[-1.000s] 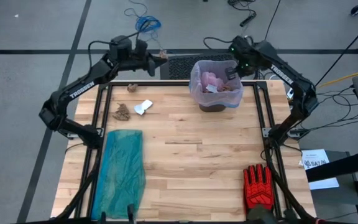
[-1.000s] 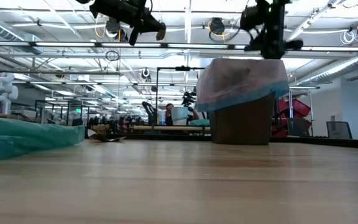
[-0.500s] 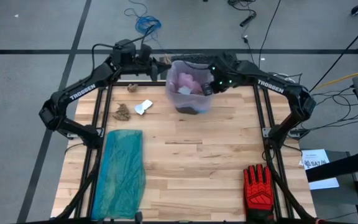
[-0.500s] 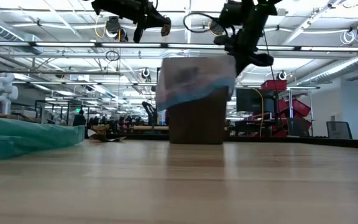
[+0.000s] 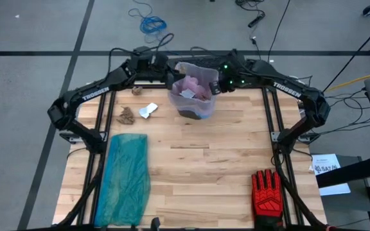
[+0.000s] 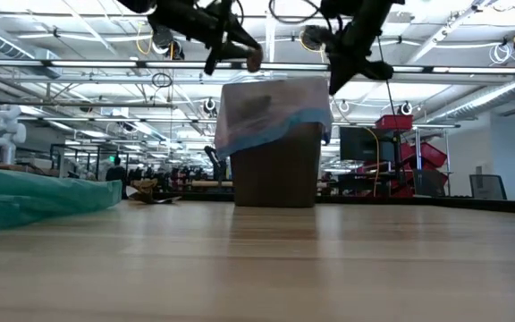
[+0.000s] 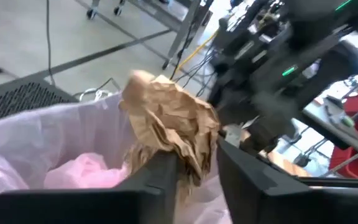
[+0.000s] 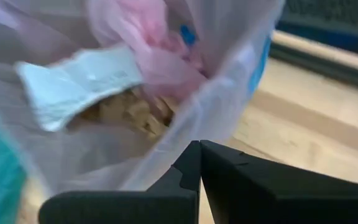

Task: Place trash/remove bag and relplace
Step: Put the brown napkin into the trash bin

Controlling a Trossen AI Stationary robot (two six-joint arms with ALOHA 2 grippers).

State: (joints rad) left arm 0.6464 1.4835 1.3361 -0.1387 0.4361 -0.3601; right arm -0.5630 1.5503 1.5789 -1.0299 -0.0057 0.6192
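1. While the high view shows both arms meeting over the lined bin (image 5: pixel 193 96) at the table's far edge, only the left wrist view makes plain what the left gripper (image 7: pixel 194 163) carries: a crumpled wad of brown paper (image 7: pixel 168 127), clenched between its two dark fingers (image 7: pixel 160 177).
2. From that same wrist view, the wad hangs just above the bag's open mouth, with the pinkish-lavender liner (image 7: pixel 36 146) below and ahead of the fingers.
3. Seen from the low view, the left gripper (image 6: pixel 240 55) sits above the bin's rim, and the blue drawstring band (image 6: pixel 271 125) is draped over a dark brown bin body (image 6: pixel 275 174); the high view hides that body almost entirely.
4. On the opposite side of the bin, the right gripper (image 5: pixel 218 83) is at the rim; its wrist view shows the fingers (image 8: pixel 166 193) closed together on the thin liner wall (image 8: pixel 185 124).
5. Just beyond those closed fingers, inside the bag, lie a white paper scrap (image 8: pixel 76 84), brown crumpled paper (image 8: pixel 129 112) and bunched pink plastic (image 8: pixel 157 56).
6. Away from the left gripper, toward the left arm's base, more trash rests on the wooden table (image 5: pixel 198 160): a white scrap (image 5: pixel 148 110) and two brown wads (image 5: pixel 126 115), (image 5: pixel 135 91).
7. Nearer the front edge lie a teal-green plastic bag (image 5: pixel 126 179) and, well apart from it, a red-and-black glove (image 5: pixel 266 192).
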